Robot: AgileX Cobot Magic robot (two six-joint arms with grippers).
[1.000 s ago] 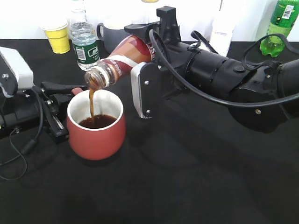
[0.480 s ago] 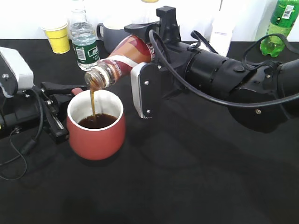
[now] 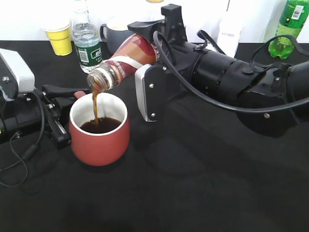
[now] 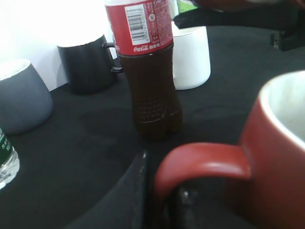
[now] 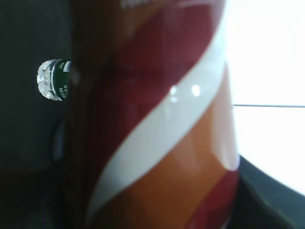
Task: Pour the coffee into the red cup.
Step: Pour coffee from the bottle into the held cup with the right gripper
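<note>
Red-labelled cola bottle [image 4: 147, 67] | right pincer [image 3: 153, 72] clamps coffee [image 3: 126, 62] | left unclear

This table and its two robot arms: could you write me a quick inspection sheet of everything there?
Surface: black table, no spills seen.
Job's things: brown coffee bottle tilted, thin stream falling into the brick-red ceramic mug, partly filled.
Clutter: yellow paper cup, clear water bottle, cola bottle, white mug, dark mug, grey-blue mug, green soda bottle.
Grippers: right gripper clamps the bottle; left gripper at the mug's handle.
Cables: black, along both arms.
Surroundings: white wall.
</note>
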